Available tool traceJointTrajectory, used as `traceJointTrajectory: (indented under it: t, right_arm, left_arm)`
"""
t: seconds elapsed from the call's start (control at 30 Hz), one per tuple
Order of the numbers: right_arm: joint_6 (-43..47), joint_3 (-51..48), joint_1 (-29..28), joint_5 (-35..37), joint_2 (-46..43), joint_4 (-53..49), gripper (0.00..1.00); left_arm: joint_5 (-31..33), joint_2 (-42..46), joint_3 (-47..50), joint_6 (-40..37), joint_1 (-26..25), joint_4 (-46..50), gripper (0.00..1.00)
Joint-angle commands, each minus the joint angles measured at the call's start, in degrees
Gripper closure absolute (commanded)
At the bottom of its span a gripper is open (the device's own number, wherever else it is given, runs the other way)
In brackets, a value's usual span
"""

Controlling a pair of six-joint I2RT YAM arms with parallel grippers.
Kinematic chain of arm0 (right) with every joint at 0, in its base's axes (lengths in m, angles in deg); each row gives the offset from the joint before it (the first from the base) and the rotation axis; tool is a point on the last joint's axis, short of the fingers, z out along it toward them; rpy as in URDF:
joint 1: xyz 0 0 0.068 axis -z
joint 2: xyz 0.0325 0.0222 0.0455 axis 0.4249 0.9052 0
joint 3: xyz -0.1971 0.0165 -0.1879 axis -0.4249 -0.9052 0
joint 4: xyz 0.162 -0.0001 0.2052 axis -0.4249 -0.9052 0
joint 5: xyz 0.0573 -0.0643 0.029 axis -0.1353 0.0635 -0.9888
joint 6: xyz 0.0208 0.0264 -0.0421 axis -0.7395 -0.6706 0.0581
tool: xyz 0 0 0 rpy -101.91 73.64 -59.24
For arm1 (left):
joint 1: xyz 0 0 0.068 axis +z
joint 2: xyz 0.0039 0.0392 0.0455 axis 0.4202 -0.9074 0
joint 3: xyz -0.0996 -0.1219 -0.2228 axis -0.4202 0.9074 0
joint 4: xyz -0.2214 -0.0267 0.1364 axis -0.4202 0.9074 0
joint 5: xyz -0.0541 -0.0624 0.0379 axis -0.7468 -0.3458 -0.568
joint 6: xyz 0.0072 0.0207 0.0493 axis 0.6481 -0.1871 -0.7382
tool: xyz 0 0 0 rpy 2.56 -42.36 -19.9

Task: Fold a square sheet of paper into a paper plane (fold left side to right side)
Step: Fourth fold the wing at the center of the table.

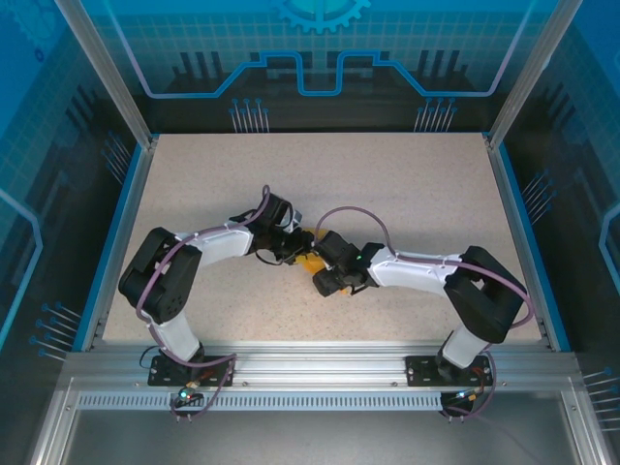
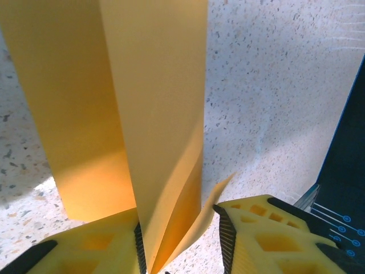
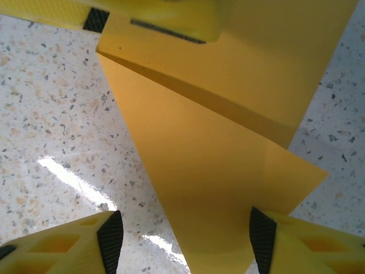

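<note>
The square sheet of paper (image 1: 308, 260), already creased into overlapping panels, lies near the middle of the table (image 1: 387, 184). One flap stands up between the fingers of the left gripper (image 2: 181, 225), which meets it from 10 o'clock, part-open and straddling the raised fold rather than clamping it, apparently to carry that side across. The right gripper (image 3: 179, 234), at the sheet's 4 o'clock, spreads wide over the flat pointed end and holds nothing, probably ready to pin it; bare tabletop runs toward 12 o'clock, and the side rails (image 1: 117, 242) stand well apart.

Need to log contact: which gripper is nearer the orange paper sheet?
Left, narrowly: the left gripper has the orange paper sheet rising between its jaws; the right gripper straddles it, open.
</note>
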Motion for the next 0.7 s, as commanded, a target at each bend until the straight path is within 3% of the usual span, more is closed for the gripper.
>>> traceJointTrajectory:
  t: [0.0,0.2,0.37,0.67]
  right_arm:
    - [0.04,1.83,-1.18,2.72,1.77,-1.41,0.40]
    - [-0.57,2.46,-1.33,4.44,3.70,-1.96,0.48]
    - [-1.02,2.77,-1.43,4.72,4.79,-2.05,0.60]
    - [-1.10,1.88,-1.33,2.59,4.36,-1.29,0.87]
  left_arm:
    - [-1.74,1.68,-1.73,1.53,-0.30,0.59,0.63]
    - [-1.60,1.86,-2.24,2.03,-0.31,1.07,0.68]
    - [-1.13,1.94,-2.59,1.78,-0.30,1.66,0.69]
    - [1.41,5.31,-3.31,-0.97,0.35,5.86,0.49]
